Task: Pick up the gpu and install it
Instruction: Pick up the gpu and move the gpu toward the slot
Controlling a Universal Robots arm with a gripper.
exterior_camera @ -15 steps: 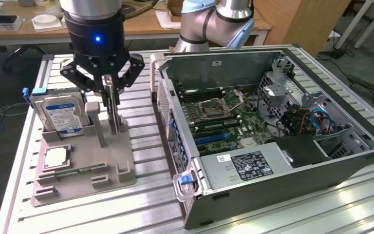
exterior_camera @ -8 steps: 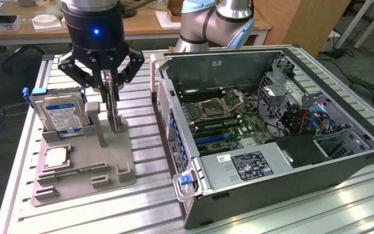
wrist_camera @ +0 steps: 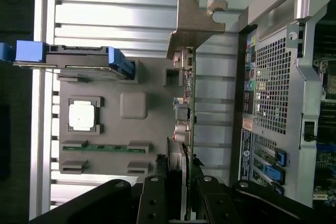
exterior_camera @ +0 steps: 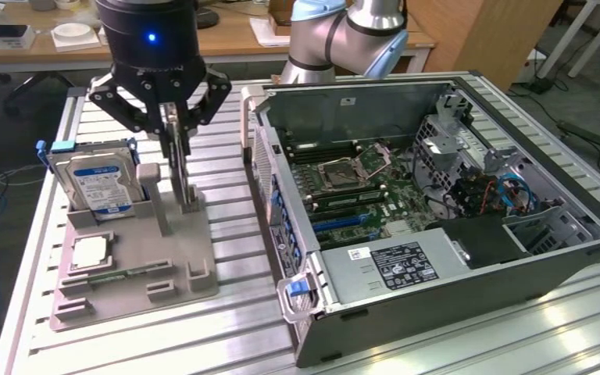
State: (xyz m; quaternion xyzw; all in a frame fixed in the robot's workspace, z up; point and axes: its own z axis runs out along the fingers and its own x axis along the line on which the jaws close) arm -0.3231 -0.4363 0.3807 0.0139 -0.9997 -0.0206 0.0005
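The gpu (exterior_camera: pixel 182 168) is a thin dark card standing on edge in the grey holder tray (exterior_camera: pixel 133 289). Its lower edge meets the tray's slot. My gripper (exterior_camera: pixel 175 129) hangs straight above it, fingers closed on the card's upper part. In the wrist view the gpu (wrist_camera: pixel 186 93) runs edge-on from between my fingers (wrist_camera: pixel 155 195). Its silvery bracket (wrist_camera: pixel 194 24) is at the far end. The gripper (wrist_camera: pixel 181 182) pinches the card at its heatsink. The open computer case (exterior_camera: pixel 436 211) lies on the exterior view's right, motherboard (exterior_camera: pixel 362 187) exposed.
The tray also holds a hard drive (exterior_camera: pixel 97 183) with blue rails, a CPU (exterior_camera: pixel 90 251) and a green memory stick (exterior_camera: pixel 123 273). The case wall (wrist_camera: pixel 278 77) stands close beside the card. Everything rests on a slatted aluminium table (exterior_camera: pixel 227 328).
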